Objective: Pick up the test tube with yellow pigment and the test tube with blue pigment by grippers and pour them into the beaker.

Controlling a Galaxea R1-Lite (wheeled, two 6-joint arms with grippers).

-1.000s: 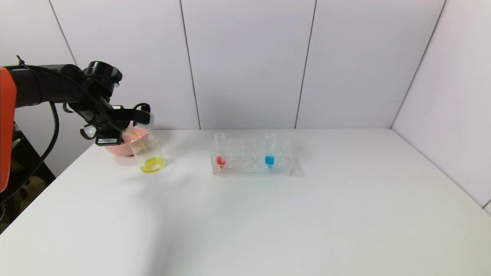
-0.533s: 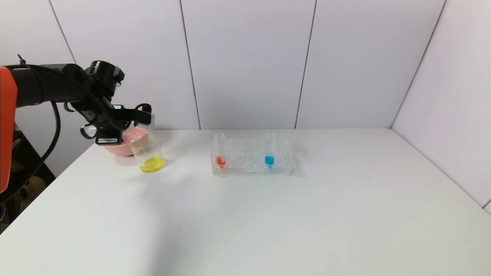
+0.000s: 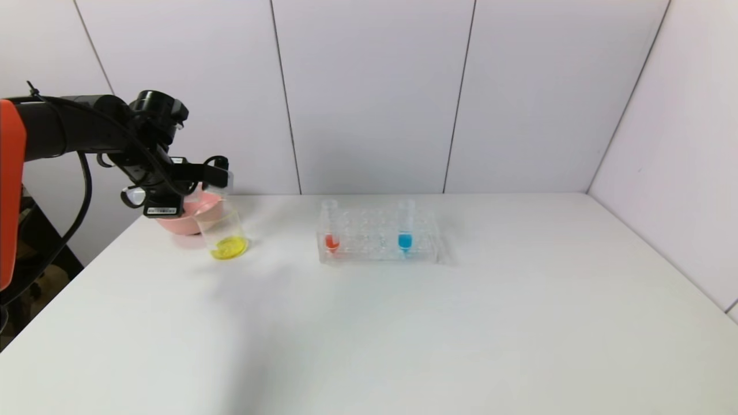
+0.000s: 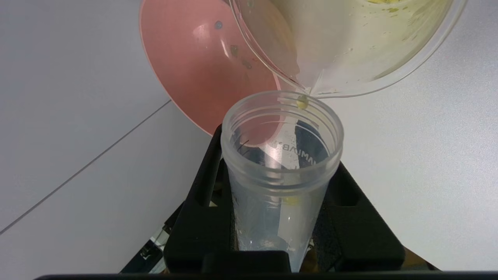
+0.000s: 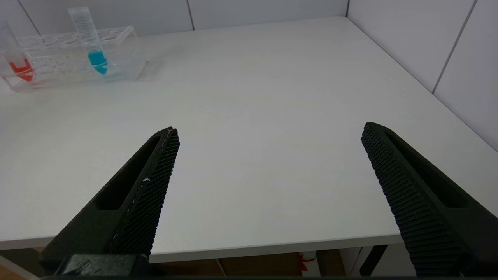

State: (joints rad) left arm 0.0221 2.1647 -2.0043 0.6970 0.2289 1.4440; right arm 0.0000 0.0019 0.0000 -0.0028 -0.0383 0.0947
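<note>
The left gripper has its fingers clamped on the test tube with yellow pigment, holding it over the beaker at the counter's far left; the tube's long axis lies near level, its open mouth towards the beaker's lip, a yellow drop on its rim; yellow liquid pools in the beaker, which stands just before a pink bowl; the test tube with blue pigment stands upright in the clear rack mid-counter, a red-tipped tube beside it; the right gripper hovers over the near right edge, fingers spread wide; the counter is white, walled by pale panels
</note>
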